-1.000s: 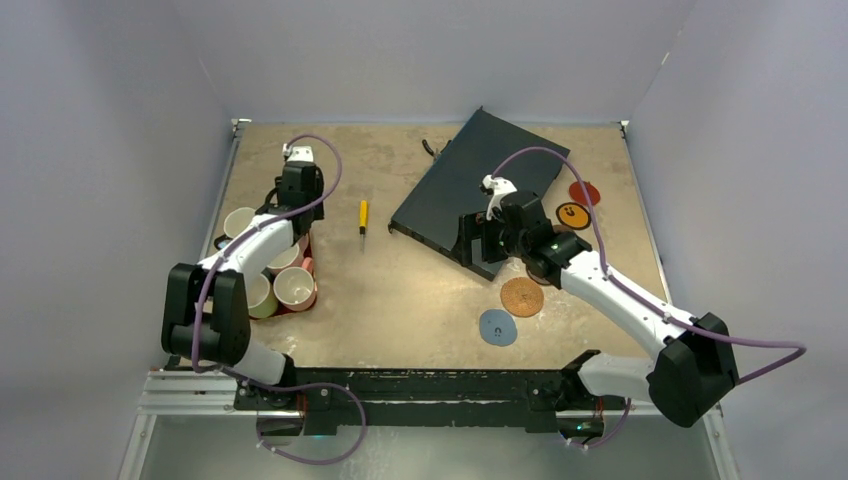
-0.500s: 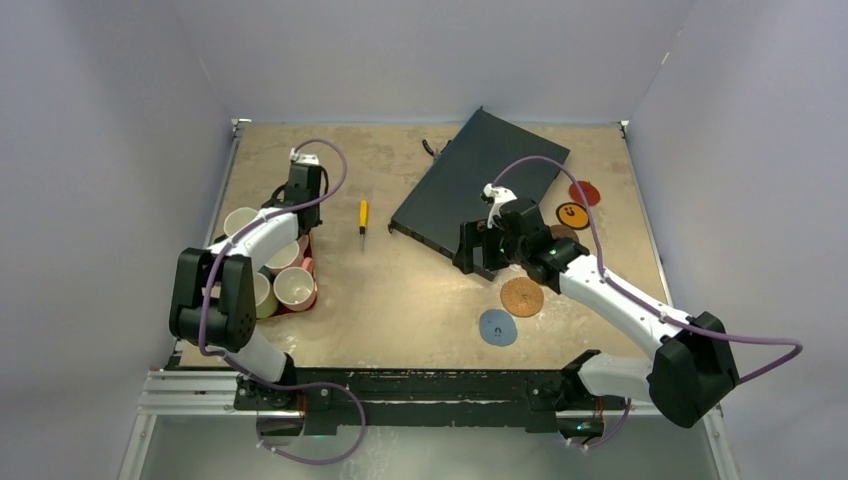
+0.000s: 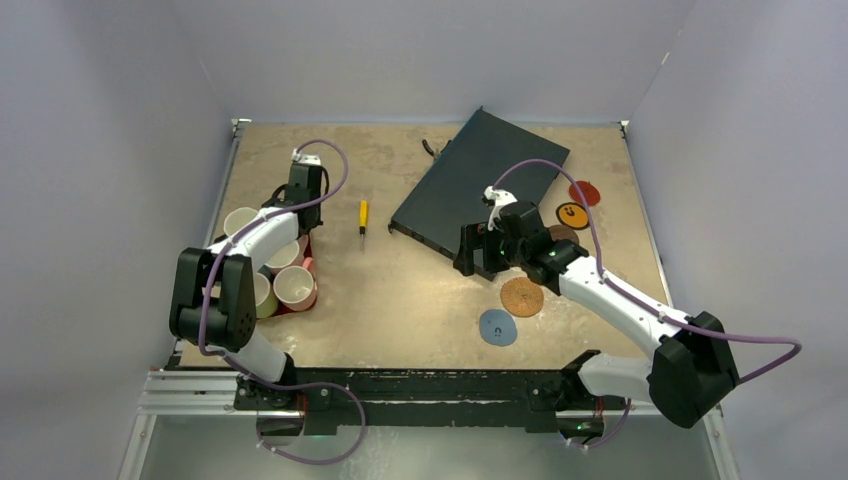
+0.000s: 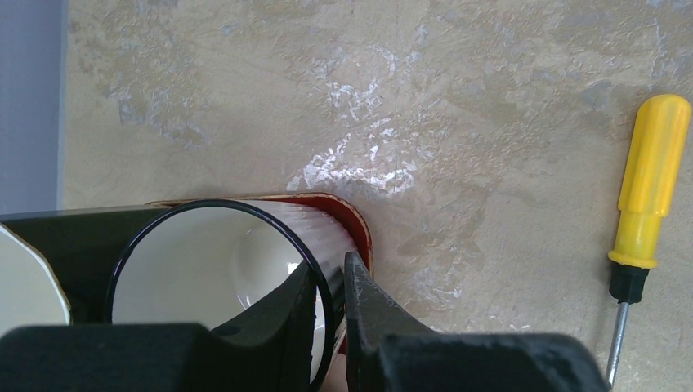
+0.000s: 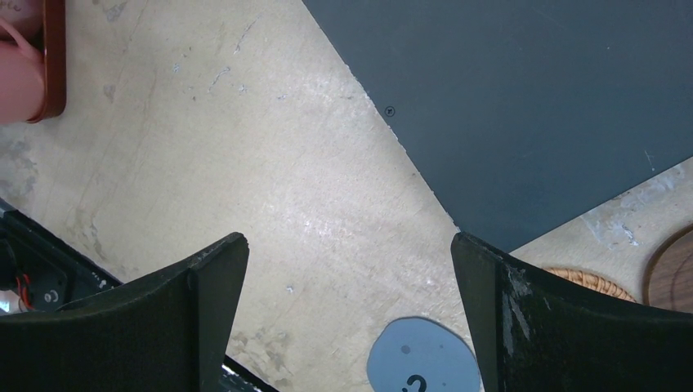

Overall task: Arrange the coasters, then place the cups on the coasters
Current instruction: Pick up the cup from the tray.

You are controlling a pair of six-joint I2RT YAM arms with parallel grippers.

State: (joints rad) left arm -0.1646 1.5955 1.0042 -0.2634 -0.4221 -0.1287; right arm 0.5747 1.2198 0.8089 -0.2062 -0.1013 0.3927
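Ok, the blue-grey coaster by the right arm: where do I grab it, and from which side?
By its rim, from straight above, I'd say. The blue-grey coaster lies flat, a thin disc with no raised part, so the open right gripper would straddle it and pinch opposite edges. The cork coaster sits close on its far-right side; pinch clear of that side.

left gripper (image 4: 331, 265) | closed on dark cup (image 4: 204, 278) rim (finger inside) | right gripper (image 5: 347, 241) edged down
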